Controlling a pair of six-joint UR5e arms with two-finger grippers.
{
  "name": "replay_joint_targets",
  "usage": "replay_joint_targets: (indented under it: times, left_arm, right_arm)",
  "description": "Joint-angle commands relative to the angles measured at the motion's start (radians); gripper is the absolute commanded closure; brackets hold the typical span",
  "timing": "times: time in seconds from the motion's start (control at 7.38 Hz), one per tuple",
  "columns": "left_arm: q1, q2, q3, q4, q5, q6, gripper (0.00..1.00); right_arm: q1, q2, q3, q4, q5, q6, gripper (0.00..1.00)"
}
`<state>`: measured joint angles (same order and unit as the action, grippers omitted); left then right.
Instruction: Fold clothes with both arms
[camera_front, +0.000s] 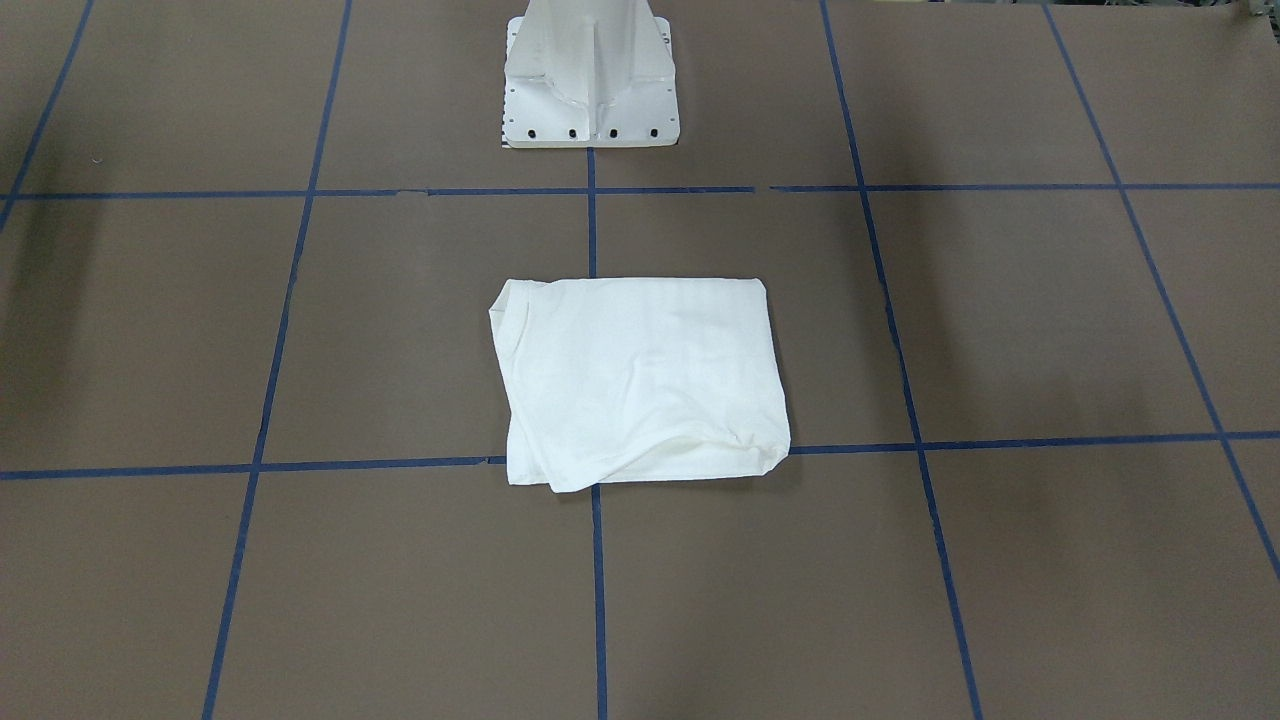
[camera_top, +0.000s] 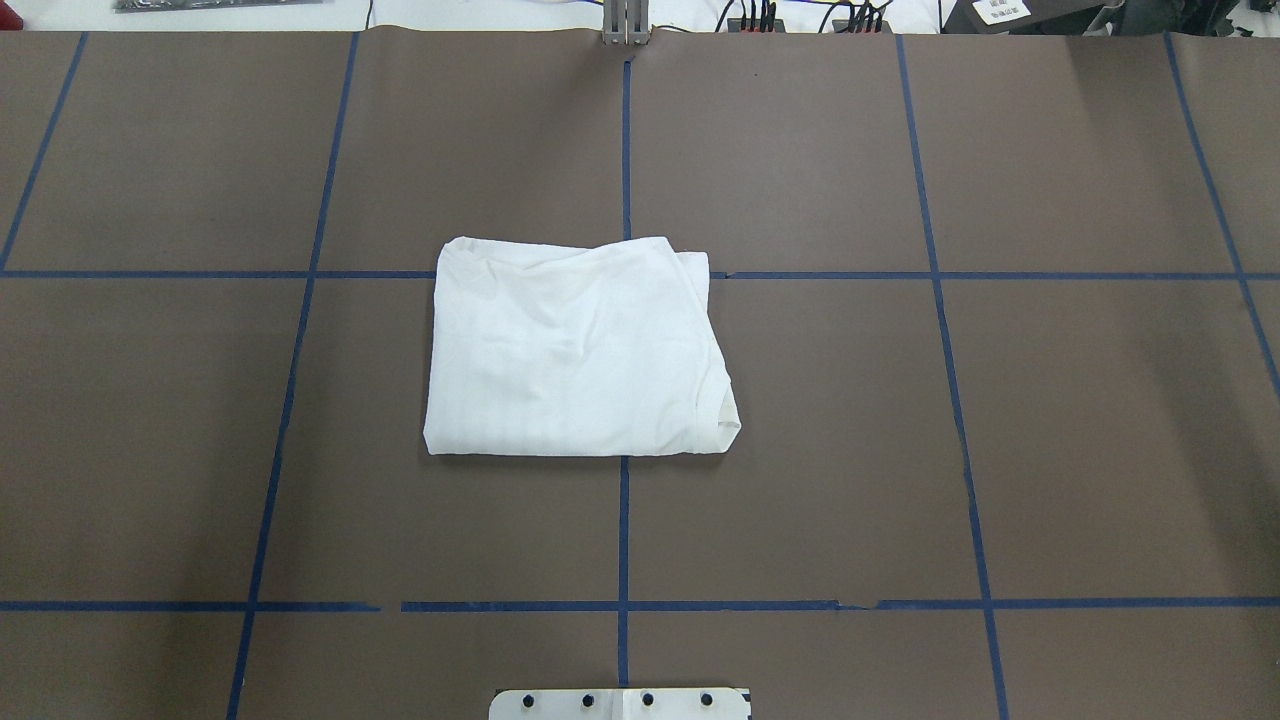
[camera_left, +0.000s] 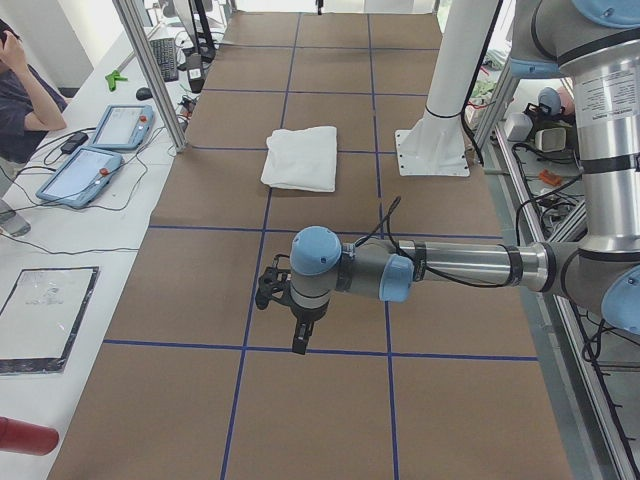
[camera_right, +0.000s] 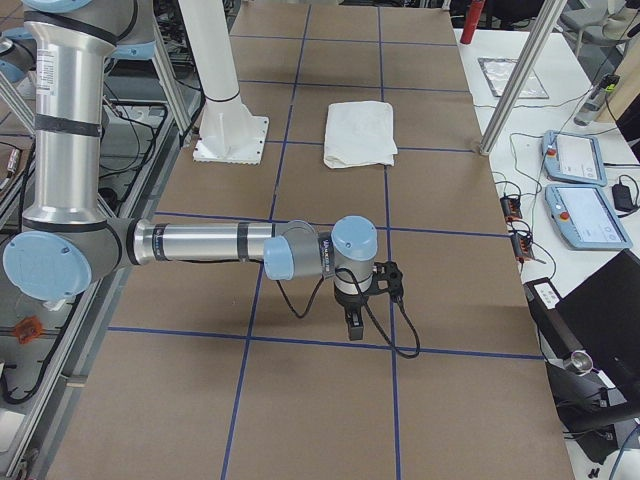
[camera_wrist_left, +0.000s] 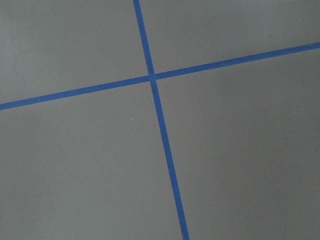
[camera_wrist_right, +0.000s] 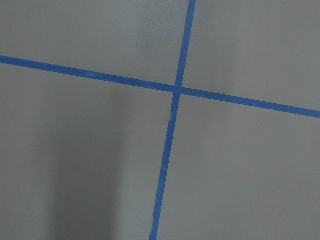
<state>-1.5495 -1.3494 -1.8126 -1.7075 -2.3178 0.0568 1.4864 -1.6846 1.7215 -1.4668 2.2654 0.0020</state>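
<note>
– White cotton T-shirt (camera_top: 575, 350): where do you have it?

– I have it folded into a rough rectangle, lying flat in the middle of the overhead view on the brown paper-covered table (camera_top: 850, 450). It covers a crossing of the blue tape grid lines (camera_top: 1000, 275). A folded flap (camera_top: 714, 418) shows at the bundle's lower right corner there. In the front-facing view it sits at centre frame, below the white rigid pedestal base (camera_front: 590, 90) at the top edge and well apart from it.

– And the tools?

– Neither touches the cloth. In the left side view I see the grey-and-silver left arm (camera_left: 460, 265) stretched in from the right edge. Its black left gripper (camera_left: 299, 345) points down over the table in the lower middle of the frame, well apart from the shirt higher up. In the right side view the grey-and-silver right arm (camera_right: 200, 242) reaches in from the left edge. Its black right gripper (camera_right: 355, 328) also points down, low in the frame, with the shirt far above it near the top.

– Fingers apart or together?

– I cannot tell for either one, since only the side views catch them. Both wrist cameras give me table surface with one tape crossing each.
</note>
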Motion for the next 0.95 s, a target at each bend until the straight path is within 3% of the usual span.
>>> replay_joint_targets:
  times: [0.0, 0.81]
  left_arm:
    - [0.003, -0.008, -0.007, 0.002, 0.008, 0.000, 0.00]
    - [0.002, -0.008, -0.020, 0.003, 0.006, 0.000, 0.00]
  right_arm:
    - [0.000, -0.003, 0.001, 0.002, -0.001, -0.005, 0.00]
    - [0.003, -0.049, 0.063, 0.002, 0.053, 0.000, 0.00]
